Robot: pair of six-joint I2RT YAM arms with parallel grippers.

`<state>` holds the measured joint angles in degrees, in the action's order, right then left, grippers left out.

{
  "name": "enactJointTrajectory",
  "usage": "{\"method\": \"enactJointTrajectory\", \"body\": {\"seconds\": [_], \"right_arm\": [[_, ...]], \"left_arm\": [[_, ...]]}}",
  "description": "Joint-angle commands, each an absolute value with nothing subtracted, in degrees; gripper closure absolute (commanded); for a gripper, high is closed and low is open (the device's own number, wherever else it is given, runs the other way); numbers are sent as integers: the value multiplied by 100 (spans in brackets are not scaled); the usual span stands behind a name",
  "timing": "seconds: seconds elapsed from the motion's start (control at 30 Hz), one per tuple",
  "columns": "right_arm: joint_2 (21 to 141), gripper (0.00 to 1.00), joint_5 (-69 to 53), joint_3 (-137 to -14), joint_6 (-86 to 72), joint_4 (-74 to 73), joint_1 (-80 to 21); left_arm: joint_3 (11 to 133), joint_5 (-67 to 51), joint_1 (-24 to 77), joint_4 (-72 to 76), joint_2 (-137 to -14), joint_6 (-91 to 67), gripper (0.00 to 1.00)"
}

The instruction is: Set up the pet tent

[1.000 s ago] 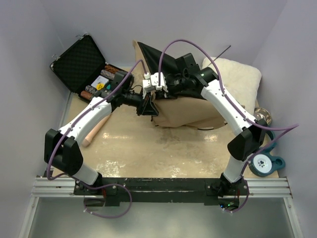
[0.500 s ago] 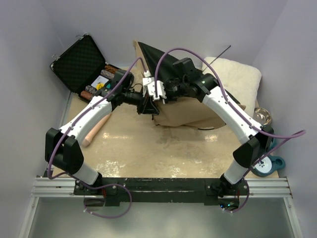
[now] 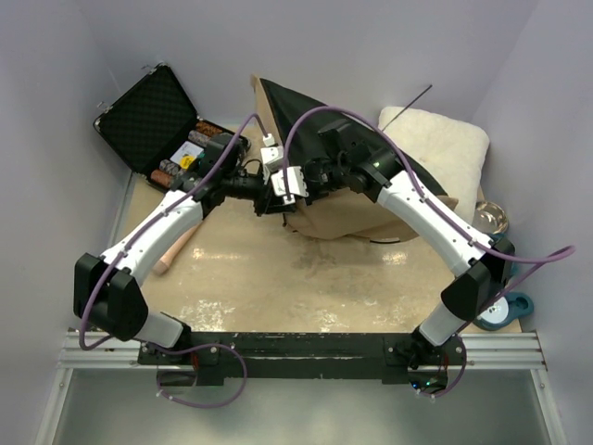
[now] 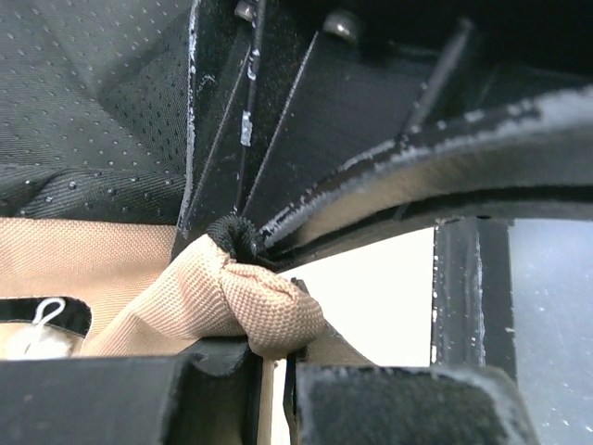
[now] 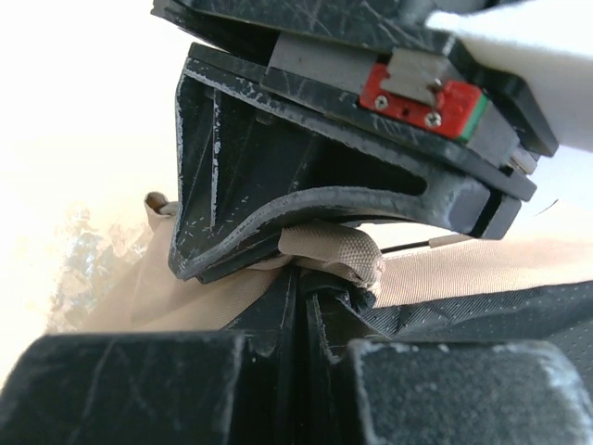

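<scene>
Tent (image 3: 347, 213) sits at back-centre of tabletop (image 3: 296, 287), half collapsed. Tan woven cloth slumps in soft folds toward the front. Matte black underside (image 3: 289, 109) stands up behind as a pointed flap w/ tan edging. One thin black pole (image 3: 417, 96) sticks out straight at upper right, over the cushion (image 3: 445, 139). Cushion is cream, fluffy, pillow-shaped; tent's right rear edge rests against it.

Both arms reach in and meet at tent's front-left corner. Left gripper (image 4: 271, 362): pads pressed together on a bunched knob of tan cloth, coarse basket-type weave, w/ a bit of black binding at top of the bunch. Black perforated mesh fabric behind it. Right gripper (image 5: 301, 320): fingers squeezed together on a fold of the same tent, a tan ribbed edge poking up just above the tips, black mesh to the right. Each wrist view shows the other gripper's hard black ribbed plastic finger close up, scuffed white at the edges; the two grippers are just beside each other.

Left rear: open black case (image 3: 148, 116), egg-crate foam in lid, rows of small round items in base. Tabletop is pale, mottled, worn-looking. Shiny metal bowl (image 3: 492, 219) at right edge, just beside cushion.
</scene>
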<state>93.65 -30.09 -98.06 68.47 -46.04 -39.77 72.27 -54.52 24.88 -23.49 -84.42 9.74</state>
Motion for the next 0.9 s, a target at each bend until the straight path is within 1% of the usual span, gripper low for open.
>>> {"method": "enactJointTrajectory", "body": {"seconds": [0.0,0.03,0.07,0.1,0.13,0.17,0.23,0.27,0.3,0.43,0.47,0.63,0.7,0.8,0.87], "right_arm": [[9272,96,-3383,-9668,6742,-4949,-4184],[9281,97,-3410,-9685,6680,-4896,-4184],[9290,97,-3410,-9729,6662,-4896,-4184],[9299,98,-3428,-9747,6610,-4896,-4175],[9299,98,-3436,-9764,6583,-4887,-4175],[9299,99,-3437,-9756,6557,-4861,-4175],[9316,100,-3454,-9773,6487,-4843,-4166],[9316,100,-3463,-9800,6469,-4834,-4157],[9325,100,-3480,-9809,6451,-4834,-4149],[9343,100,-3481,-9861,6442,-4851,-4113],[9343,100,-3480,-9861,6442,-4860,-4113],[9360,100,-3498,-9861,6434,-4878,-4104],[9369,100,-3507,-9861,6425,-4878,-4104],[9360,100,-3498,-9870,6399,-4860,-4096],[9352,100,-3533,-9905,6329,-4834,-4078]], "left_arm": [[6953,-5186,2496,-1565,-8174,501,100],[6909,-5186,2496,-1591,-8174,501,100],[6873,-5186,2487,-1660,-8156,562,93],[6856,-5186,2496,-1739,-8165,632,80],[6803,-5142,2496,-1792,-8165,668,71],[6759,-5081,2496,-1845,-8165,729,64],[6654,-5028,2461,-1942,-8165,852,56],[6592,-5019,2444,-1977,-8156,905,39],[6505,-5010,2417,-1969,-8139,905,31],[6110,-5001,2277,-1680,-7920,818,3],[5987,-5027,2215,-1496,-7832,730,1],[5293,-5282,1890,-284,-7217,334,1],[4994,-5422,1802,471,-6901,273,0],[4467,-5554,1749,1167,-6444,430,0],[4159,-5590,1740,1353,-6188,693,1]]}}
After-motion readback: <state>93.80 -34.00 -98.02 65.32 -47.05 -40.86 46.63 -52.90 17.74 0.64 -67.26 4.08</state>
